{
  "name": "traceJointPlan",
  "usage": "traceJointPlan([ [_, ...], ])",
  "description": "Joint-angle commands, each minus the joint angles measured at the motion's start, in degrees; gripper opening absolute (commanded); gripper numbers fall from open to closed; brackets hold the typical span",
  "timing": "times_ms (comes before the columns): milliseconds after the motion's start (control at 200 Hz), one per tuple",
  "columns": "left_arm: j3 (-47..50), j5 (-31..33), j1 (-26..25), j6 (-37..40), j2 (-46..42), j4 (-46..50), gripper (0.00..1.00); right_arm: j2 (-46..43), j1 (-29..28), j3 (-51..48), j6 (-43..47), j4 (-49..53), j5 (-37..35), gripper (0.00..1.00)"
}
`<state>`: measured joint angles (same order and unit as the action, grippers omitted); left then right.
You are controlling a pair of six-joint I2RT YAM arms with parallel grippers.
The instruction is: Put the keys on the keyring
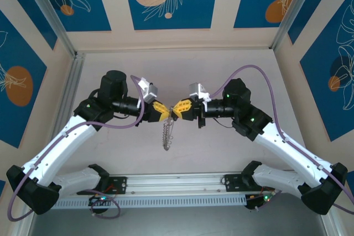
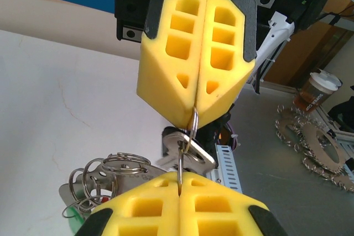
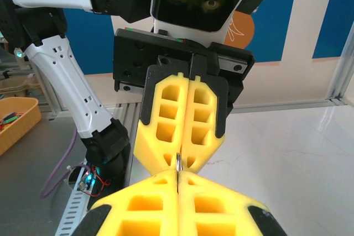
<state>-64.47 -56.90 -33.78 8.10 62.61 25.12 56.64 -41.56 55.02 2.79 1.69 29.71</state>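
**Top view.** The left end effector (image 1: 161, 112) and right end effector (image 1: 181, 109) meet tip to tip above the bench (image 1: 182, 70). Both are closed on the keyring (image 1: 167, 132), whose fringe of silver pieces (image 1: 167, 139) hangs free beneath them, clear of the surface. The keys cannot be told from that fringe here. Risk: the hanging mass may swing and lever the thin loop out of a grip.

**Left wrist view.** The keyring (image 2: 188, 134) runs edge-on from the left end effector (image 2: 180, 183) to the right end effector (image 2: 194, 115). A flat silver piece (image 2: 185, 152) hangs on it, possibly a key, though this is uncertain. Loose rings (image 2: 113, 171) and a green tag (image 2: 73, 224) bunch at lower left. Risk: the two grips sit so close that little loop is free for threading, and any pull apart could bend or release it.

**Right wrist view.** A sliver of the keyring (image 3: 178, 161) shows between the closed tips. Risk: with so shallow a bite, a slight twist could drop the keyring to the bench.
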Motion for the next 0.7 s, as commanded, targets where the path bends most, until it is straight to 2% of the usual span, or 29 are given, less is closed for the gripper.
traceJointPlan([
  [0, -2.02, -1.28, -0.42, 1.13, -0.82, -0.36, 0.0, -1.78, 0.31, -1.1, -0.74, -2.73, -0.89, 0.0],
  [375, -1.92, -0.85, -0.44, 1.21, -1.4, -0.49, 0.0, -0.04, 0.2, -0.18, -0.82, -0.71, 2.35, 0.0],
  [690, -1.89, -1.27, -0.48, 0.87, -1.68, -0.92, 0.0, -0.37, 0.12, -1.31, -0.43, -0.23, 1.06, 0.0],
])
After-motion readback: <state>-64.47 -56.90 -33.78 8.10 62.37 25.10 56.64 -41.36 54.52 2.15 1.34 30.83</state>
